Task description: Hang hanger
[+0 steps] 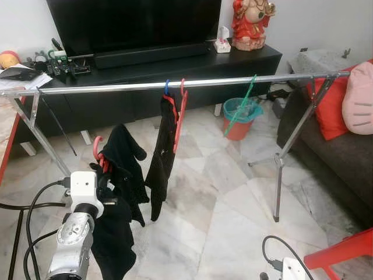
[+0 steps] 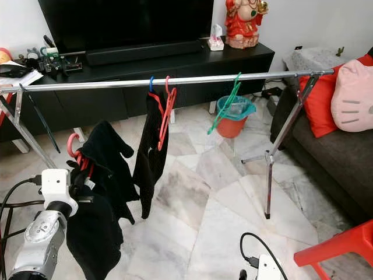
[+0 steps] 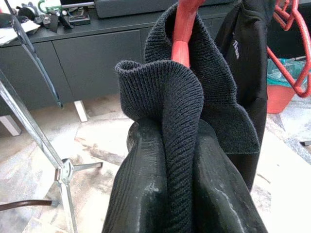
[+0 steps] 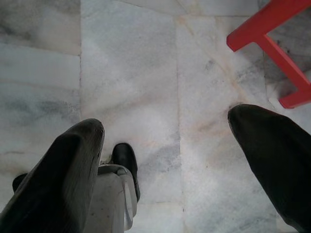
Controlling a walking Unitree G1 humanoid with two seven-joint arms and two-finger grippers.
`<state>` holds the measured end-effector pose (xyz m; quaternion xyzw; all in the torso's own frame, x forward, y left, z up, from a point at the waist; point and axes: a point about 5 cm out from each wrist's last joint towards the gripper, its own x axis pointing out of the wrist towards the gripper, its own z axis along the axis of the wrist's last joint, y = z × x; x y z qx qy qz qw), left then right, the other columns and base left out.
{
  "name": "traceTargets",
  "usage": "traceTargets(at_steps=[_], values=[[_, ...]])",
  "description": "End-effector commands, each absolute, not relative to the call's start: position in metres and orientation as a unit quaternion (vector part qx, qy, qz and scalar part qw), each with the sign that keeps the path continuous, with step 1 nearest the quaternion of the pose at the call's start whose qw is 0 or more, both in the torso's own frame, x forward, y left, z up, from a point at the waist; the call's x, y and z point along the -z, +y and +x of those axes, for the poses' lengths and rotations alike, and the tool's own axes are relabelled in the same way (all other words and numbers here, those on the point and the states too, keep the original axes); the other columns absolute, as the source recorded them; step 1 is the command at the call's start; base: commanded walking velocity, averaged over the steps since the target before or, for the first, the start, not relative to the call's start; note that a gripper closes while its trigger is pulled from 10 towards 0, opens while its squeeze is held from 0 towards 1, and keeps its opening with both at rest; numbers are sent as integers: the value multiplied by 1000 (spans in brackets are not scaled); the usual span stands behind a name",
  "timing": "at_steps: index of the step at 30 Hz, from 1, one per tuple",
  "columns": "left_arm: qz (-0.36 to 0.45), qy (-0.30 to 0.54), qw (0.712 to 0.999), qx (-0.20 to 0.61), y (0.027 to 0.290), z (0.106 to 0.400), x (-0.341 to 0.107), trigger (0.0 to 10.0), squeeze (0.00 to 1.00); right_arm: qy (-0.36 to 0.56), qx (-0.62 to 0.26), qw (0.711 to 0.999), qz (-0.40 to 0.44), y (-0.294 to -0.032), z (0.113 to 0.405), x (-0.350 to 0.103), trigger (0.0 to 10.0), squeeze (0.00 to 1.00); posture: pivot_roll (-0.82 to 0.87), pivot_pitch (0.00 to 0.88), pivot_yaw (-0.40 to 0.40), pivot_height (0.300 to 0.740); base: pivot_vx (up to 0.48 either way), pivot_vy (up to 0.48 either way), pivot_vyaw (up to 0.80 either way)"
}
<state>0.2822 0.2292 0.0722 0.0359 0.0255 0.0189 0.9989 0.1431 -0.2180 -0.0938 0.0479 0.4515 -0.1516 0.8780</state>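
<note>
Currently left gripper (image 3: 182,145) fingers pinch the red hanger (image 1: 98,153) through its limp black knit garment (image 1: 125,160), below the rail (image 1: 192,83); light, floppy, likely slip-prone; right gripper (image 4: 170,145) hangs wide open, idle.

We see a shiny silver metal clothes rail (image 1: 116,87) over a glossy pale marble-look tiled floor (image 1: 221,198). Below the rail, a matt black ribbed knit garment (image 3: 194,111) drapes a smooth red plastic hanger (image 3: 182,29). The left gripper's black fingers (image 3: 141,194) look slick, faintly scuffed.
</note>
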Motion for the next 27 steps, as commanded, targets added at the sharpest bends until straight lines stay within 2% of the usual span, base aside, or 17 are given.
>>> traceTargets(at_steps=[1, 22, 27], values=[[45, 1, 999, -21, 232, 288, -85, 10000, 0, 450, 148, 879, 45, -218, 144, 94, 10000, 0, 39, 0, 0, 740, 352, 0, 769], [48, 3, 999, -16, 232, 289, -85, 10000, 0, 448, 152, 879, 63, -219, 146, 93, 10000, 0, 36, 0, -4, 740, 397, 0, 0], [47, 4, 999, -10, 230, 288, -83, 10000, 0, 450, 150, 878, 61, -220, 146, 93, 10000, 0, 37, 0, -6, 740, 173, 0, 0]])
